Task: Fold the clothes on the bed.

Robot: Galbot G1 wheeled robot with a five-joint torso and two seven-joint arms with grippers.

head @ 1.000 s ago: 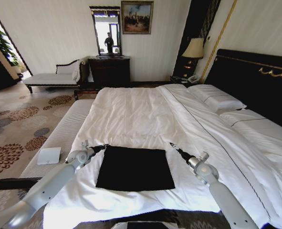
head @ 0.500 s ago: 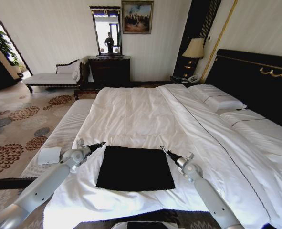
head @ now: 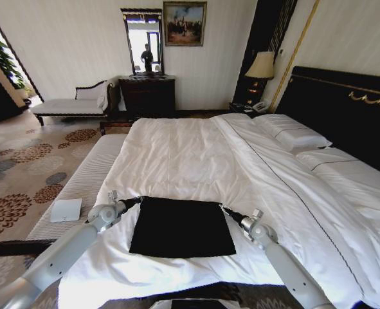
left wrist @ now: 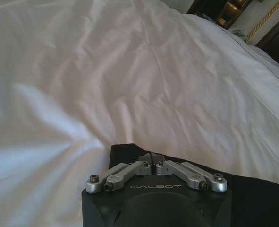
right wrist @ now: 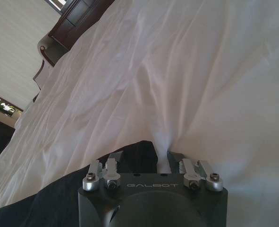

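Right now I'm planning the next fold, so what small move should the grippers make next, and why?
Probably shut both grippers on the far corners. The black T-shirt lies flat as a rectangle on the bed; the left gripper sits at its far left corner, looking shut. The right gripper is at the far right corner, its fingers apart around the edge.
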